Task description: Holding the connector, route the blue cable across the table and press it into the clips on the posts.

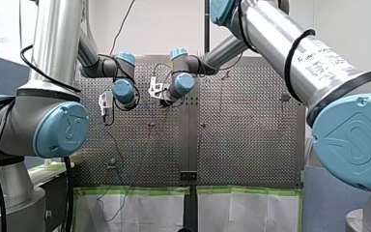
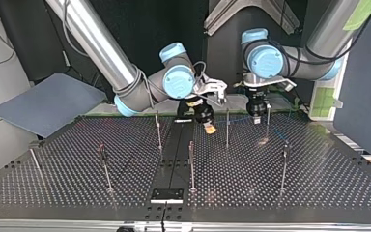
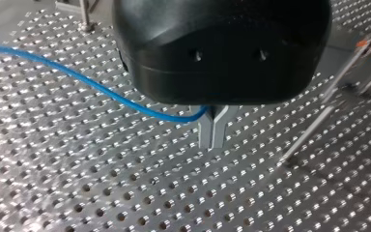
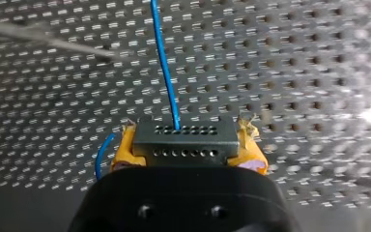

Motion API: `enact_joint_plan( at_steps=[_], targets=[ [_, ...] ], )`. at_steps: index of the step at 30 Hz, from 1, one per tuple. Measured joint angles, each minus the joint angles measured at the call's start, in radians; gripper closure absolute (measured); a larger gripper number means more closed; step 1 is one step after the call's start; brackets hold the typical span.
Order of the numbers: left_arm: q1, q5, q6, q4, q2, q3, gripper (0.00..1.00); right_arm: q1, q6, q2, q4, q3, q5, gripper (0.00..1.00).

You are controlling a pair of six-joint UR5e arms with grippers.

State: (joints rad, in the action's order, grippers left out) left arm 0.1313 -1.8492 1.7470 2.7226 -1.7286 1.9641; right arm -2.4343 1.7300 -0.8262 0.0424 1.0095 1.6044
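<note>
Nearest the lens in the right wrist view, our right gripper (image 4: 186,147) had its yellow pads (image 4: 124,153) clamped narrow on the two ends of the dark grey connector (image 4: 184,136). From the connector's upper row of holes the blue cable (image 4: 164,63) ran straight ahead over the perforated table (image 4: 294,72), while a short loop of it curled beside one pad. Farther on, a post (image 4: 43,41) showed only as a blur.

In the left wrist view, our left gripper (image 3: 214,142) hung just above the table with its metal fingers (image 3: 206,134) drawn together. The cable swept in from one side in a shallow curve and entered the notch where the fingers met, so we read the jaws as closed on it.

In the top view, upright posts (image 2: 191,164) stood in the foreground. Behind them, over the table's far half, both grippers hung low and near each other, one on each side of a far post (image 2: 227,128), with our right at the view's left and our left at its right. A faint blue strand lay over the table on the view's right of our left gripper.
</note>
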Motion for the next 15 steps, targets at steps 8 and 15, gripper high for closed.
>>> enact_joint_plan(
  at_steps=[8,15],
  targets=[
    [0.028,-0.008,0.003,-0.054,-0.021,0.079,1.00,-0.005,-0.013,-0.001,0.000,0.038,0.003,1.00],
    [0.045,-0.009,0.012,-0.092,-0.088,0.155,1.00,-0.008,-0.025,-0.003,-0.003,0.112,0.011,1.00]
  ],
)
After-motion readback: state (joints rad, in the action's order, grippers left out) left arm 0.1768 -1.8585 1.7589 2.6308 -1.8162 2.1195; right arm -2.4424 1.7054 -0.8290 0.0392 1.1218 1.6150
